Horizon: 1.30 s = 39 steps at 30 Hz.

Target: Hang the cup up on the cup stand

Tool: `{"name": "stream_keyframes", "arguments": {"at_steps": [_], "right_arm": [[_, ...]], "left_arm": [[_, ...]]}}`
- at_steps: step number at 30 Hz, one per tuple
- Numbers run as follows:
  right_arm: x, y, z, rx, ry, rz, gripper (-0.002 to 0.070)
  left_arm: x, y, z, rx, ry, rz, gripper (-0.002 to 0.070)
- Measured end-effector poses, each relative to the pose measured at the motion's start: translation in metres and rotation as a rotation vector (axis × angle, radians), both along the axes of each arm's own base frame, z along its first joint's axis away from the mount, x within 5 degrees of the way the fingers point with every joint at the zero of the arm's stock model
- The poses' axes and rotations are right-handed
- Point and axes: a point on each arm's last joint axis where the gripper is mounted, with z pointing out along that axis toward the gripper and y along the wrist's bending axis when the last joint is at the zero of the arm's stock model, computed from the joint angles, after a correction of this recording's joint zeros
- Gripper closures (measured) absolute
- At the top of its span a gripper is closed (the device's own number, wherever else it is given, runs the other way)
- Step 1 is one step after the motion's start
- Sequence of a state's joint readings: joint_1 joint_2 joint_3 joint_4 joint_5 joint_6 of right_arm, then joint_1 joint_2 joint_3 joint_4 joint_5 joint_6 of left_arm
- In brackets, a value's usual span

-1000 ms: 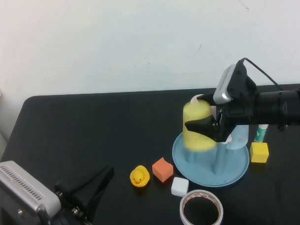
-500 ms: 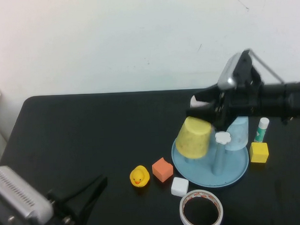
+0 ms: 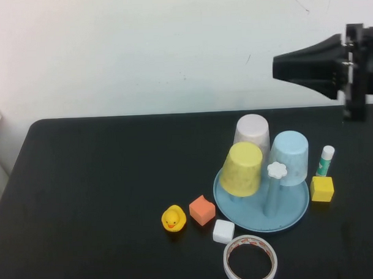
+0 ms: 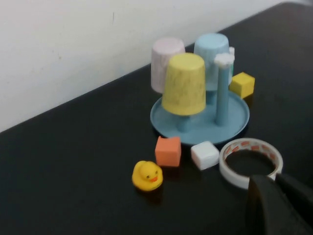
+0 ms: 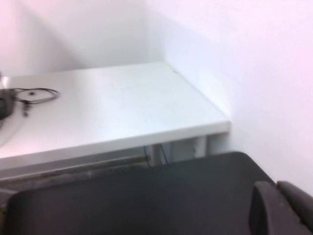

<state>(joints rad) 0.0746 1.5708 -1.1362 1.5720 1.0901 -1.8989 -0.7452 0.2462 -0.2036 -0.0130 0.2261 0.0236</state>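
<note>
Bright, even, diffuse light throughout; no hard shadows anywhere. Matte black table [image 3: 103, 197] with almost no glare, only a faint sheen near the far edge. Soft, short shadows under the rubber duck [image 3: 173, 219] and orange block [image 3: 202, 210]. White wall [image 3: 140, 49] evenly lit, slightly washed out. Sharp focus on the yellow cup [image 3: 241, 169] and cup stand [image 3: 238, 214] from above. Softer, grainier from the left wrist, with the left gripper [image 4: 279, 205] a dark blur at the corner. Overexposed, pinkish haze from the right wrist; right gripper [image 5: 281, 208] blurred and dark.
</note>
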Motion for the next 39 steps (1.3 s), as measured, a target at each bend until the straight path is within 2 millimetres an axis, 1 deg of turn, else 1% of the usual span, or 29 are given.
{"name": "stream_keyframes", "arguments": {"at_steps": [4,9,11,14,18,23,26,30,35,39], "right_arm": [[-0.040,-0.003,0.016,-0.002,-0.053,0.012,0.0676],[-0.088,-0.010,0.021,-0.043,-0.133,-0.069,0.0676],[-0.110,-0.014,0.024,-0.057,-0.178,-0.112,0.0676],[-0.139,-0.019,0.023,-0.071,-0.232,-0.167,0.0676],[-0.177,-0.025,0.026,-0.071,-0.329,-0.235,0.0676],[-0.222,-0.033,0.030,-0.030,-0.436,-0.328,0.0676],[-0.241,-0.037,0.030,-0.004,-0.486,-0.369,0.0676],[-0.257,-0.041,0.029,0.011,-0.542,-0.421,0.0676],[-0.260,-0.043,0.023,0.004,-0.549,-0.447,0.0677],[-0.261,-0.041,0.018,-0.008,-0.540,-0.414,0.0677]], "left_arm": [[-0.008,0.010,-0.003,0.025,-0.013,0.017,0.0675],[-0.009,0.019,-0.006,0.053,-0.007,0.076,0.0675],[-0.009,0.020,-0.007,0.062,-0.002,0.087,0.0675],[-0.008,0.021,-0.008,0.072,0.004,0.094,0.0675],[-0.008,0.021,-0.008,0.073,0.009,0.095,0.0675],[-0.008,0.021,-0.008,0.073,0.009,0.095,0.0675],[-0.008,0.021,-0.009,0.075,0.010,0.096,0.0675],[-0.008,0.021,-0.009,0.075,0.010,0.096,0.0675],[-0.008,0.021,-0.009,0.076,0.008,0.096,0.0675],[-0.008,0.021,-0.009,0.077,0.008,0.096,0.0675]]}}
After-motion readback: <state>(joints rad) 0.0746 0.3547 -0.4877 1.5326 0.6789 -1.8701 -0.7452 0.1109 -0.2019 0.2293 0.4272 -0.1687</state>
